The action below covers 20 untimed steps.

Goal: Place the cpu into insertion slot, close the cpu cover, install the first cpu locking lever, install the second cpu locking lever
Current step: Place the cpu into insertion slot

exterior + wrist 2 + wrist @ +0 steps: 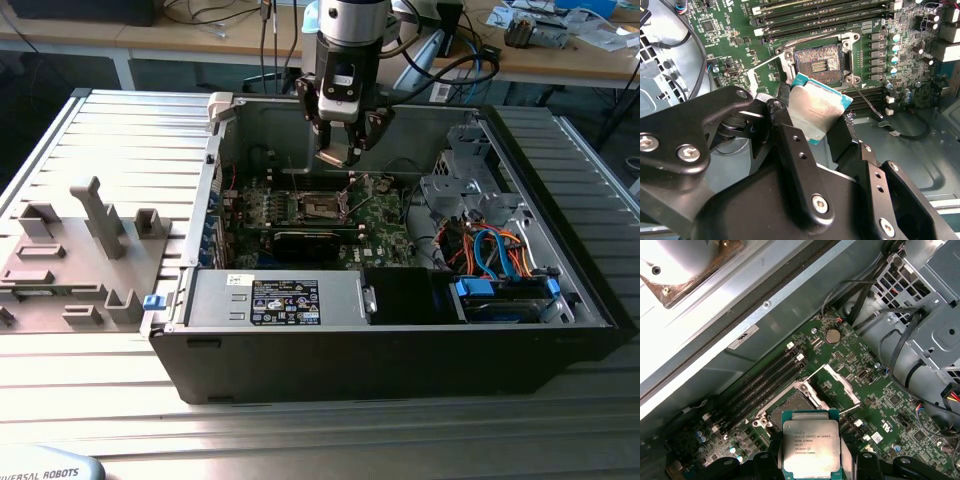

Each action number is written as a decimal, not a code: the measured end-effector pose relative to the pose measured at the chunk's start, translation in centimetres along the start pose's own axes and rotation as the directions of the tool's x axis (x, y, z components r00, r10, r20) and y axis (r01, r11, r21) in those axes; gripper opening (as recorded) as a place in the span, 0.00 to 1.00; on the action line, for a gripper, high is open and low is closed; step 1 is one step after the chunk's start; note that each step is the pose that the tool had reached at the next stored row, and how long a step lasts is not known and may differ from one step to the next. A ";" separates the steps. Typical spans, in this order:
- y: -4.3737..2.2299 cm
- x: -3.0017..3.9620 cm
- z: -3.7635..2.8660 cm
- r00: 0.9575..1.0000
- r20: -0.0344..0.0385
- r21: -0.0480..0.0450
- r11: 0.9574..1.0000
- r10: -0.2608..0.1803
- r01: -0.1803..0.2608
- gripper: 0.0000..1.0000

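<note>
My gripper (340, 152) hangs inside the open computer case, shut on the cpu (815, 111), a flat square chip with a silvery top and teal edge. Both wrist views show the chip (810, 445) held by its edges between the black fingers (784, 131), tilted and clear of the green board. The insertion slot (819, 65) (318, 207) lies open just beyond the chip, its black recess showing; it appears on the board under the gripper and partly behind the chip (790, 407). The cpu cover (841, 385) stands swung up beside the slot (769, 74). A thin locking lever (867, 103) sticks out loose next to the socket.
Long black memory slots (820, 20) run beside the socket. A labelled power supply box (280, 300) lines the case's front wall. A metal drive cage (470, 180) with blue and orange cables (495, 250) fills the exterior view's right. A grey fixture plate (80, 250) lies outside, left.
</note>
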State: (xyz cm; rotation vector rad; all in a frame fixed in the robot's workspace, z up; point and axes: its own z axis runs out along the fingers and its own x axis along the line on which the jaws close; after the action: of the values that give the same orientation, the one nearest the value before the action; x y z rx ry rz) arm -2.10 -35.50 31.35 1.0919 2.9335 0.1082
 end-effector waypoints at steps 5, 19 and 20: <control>0.00 0.00 0.00 1.000 0.000 0.000 1.000 0.002 -0.002 0.54; 0.00 0.00 0.02 1.000 0.001 0.000 1.000 0.010 -0.010 0.54; 0.00 0.00 0.03 1.000 0.001 0.000 1.000 0.010 -0.010 0.54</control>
State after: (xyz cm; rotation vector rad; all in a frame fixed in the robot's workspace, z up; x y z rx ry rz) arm -2.10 -35.49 31.32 1.1068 2.9275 0.1080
